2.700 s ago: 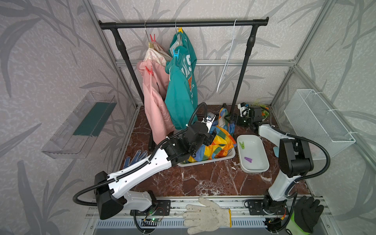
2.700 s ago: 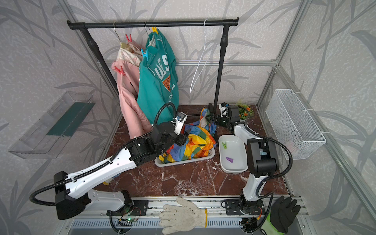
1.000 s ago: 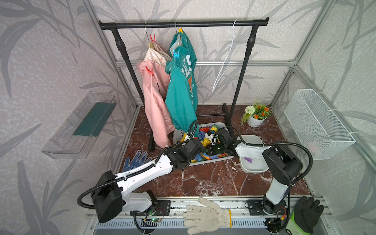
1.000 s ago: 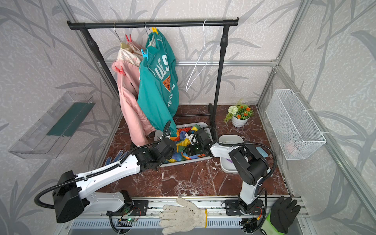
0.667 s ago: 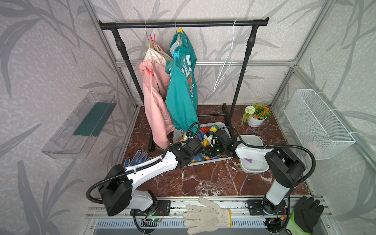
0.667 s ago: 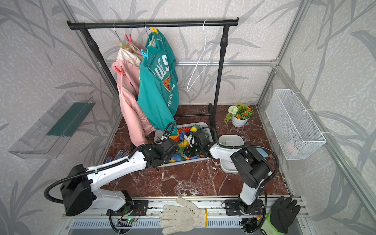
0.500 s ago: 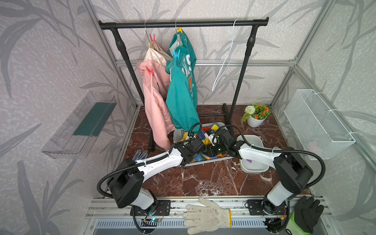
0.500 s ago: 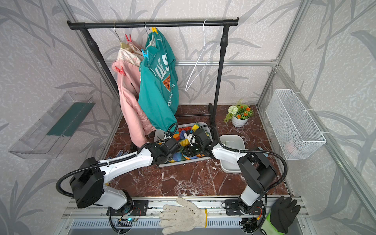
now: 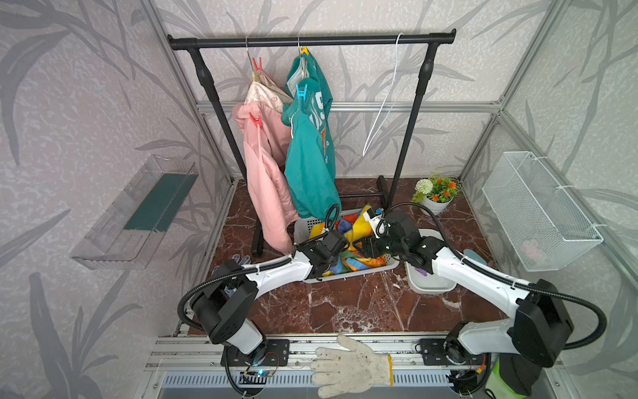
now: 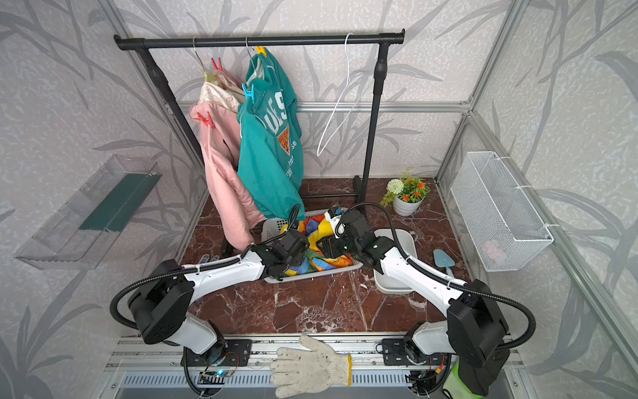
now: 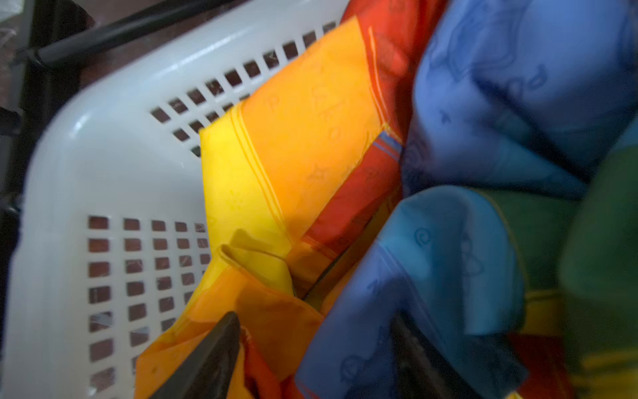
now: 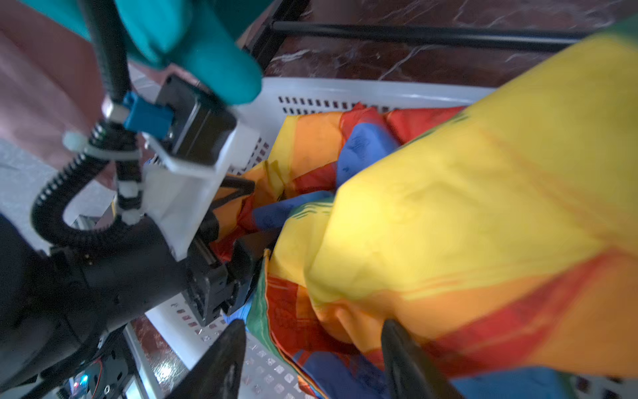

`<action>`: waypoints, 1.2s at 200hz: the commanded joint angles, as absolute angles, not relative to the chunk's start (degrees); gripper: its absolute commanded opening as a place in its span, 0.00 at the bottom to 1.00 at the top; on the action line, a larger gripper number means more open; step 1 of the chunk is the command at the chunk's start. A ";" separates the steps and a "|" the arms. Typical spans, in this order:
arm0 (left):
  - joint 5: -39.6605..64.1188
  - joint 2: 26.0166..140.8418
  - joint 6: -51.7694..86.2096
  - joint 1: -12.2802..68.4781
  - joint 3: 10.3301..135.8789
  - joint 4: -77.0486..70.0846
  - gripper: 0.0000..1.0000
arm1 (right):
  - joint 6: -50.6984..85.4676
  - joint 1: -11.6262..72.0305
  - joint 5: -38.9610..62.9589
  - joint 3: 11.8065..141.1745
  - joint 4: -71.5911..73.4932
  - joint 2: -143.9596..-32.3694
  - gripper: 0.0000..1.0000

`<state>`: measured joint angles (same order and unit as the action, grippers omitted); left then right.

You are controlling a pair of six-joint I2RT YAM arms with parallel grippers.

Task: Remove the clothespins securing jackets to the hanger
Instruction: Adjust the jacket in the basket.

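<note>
The left gripper [image 11: 315, 333] sits spread in the near-left part of the white basket [image 9: 345, 278], with orange and blue folds of the rainbow-striped jacket [image 9: 359, 224] between its fingers. The right gripper [image 12: 312, 333], also spread, faces it from the right, low against the yellow cloth. Far and left, high on the rail [image 9: 345, 40], the upper red clothespin [image 9: 257, 64] and lower red clothespin [image 9: 255, 120] grip the pink jacket [image 9: 266, 172]. The yellow clothespin [image 9: 304, 50] and blue clothespin [image 9: 301, 92] grip the teal jacket [image 9: 310, 165]. A purple clothespin [image 9: 420, 272] lies in the white tub [image 9: 431, 285], right of the basket.
</note>
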<state>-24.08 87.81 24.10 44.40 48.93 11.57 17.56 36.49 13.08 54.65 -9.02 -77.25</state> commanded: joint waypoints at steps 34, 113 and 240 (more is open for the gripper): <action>-20.56 77.26 22.86 44.30 43.60 6.84 0.70 | 16.45 30.99 7.71 58.12 -10.28 -75.77 0.75; -22.65 67.65 20.40 44.38 43.24 9.76 0.74 | 18.38 22.25 15.52 62.58 0.52 -88.54 0.91; -27.65 54.57 9.95 44.30 52.39 13.96 0.89 | 15.21 34.22 21.85 62.56 -3.51 -97.21 0.25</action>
